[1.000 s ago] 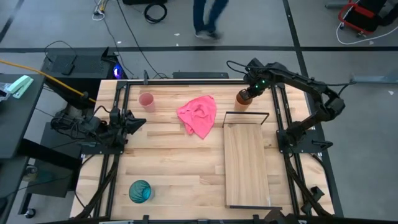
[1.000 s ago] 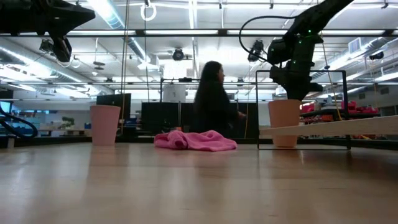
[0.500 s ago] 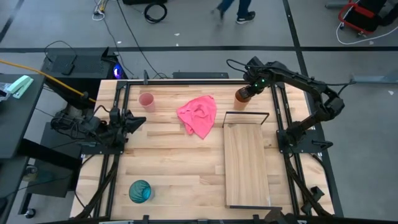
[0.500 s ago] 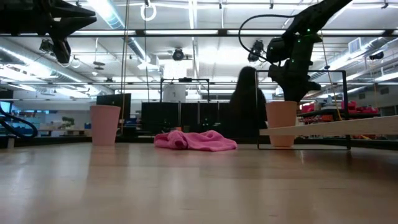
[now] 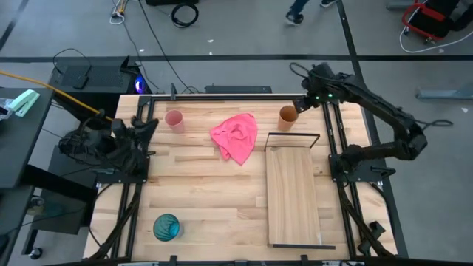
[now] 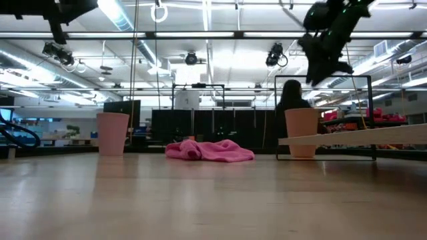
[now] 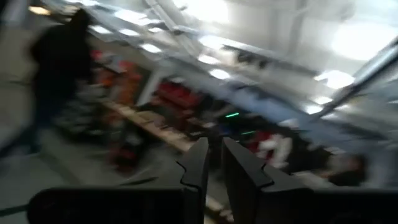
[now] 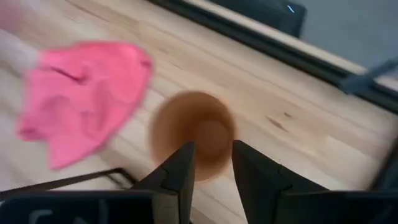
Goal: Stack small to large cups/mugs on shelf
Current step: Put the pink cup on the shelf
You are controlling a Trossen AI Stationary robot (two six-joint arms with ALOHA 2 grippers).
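The orange-brown cup (image 5: 287, 114) stands upright on the tabletop (image 5: 199, 192) at the far edge, just beyond the black wire frame (image 5: 293, 136) at the far end of the shelf (image 5: 293, 196), and nothing holds it. The high view alone shows all three cups: the small pink cup (image 5: 174, 119) at the far left, and the teal-blue cup (image 5: 165, 227) at the near left, well apart from the other two. The low view does not show the teal-blue cup; it shows the orange-brown cup (image 6: 301, 133) resting level on the table with the right gripper (image 6: 325, 59) raised above it and clear of the rim. The right wrist view looks down into the open mouth of the orange-brown cup (image 8: 194, 134), with the pink cloth (image 8: 81, 96) lying beside it; the two fingers (image 8: 177, 174) of this gripper are slightly apart and grip nothing. The left gripper (image 7: 212, 167) is at the far left edge of the table; its wrist view shows the fingers (image 7: 198, 163) nearly together, with only a narrow gap, holding nothing. A person (image 6: 291, 107) is visible in the room beyond the table.
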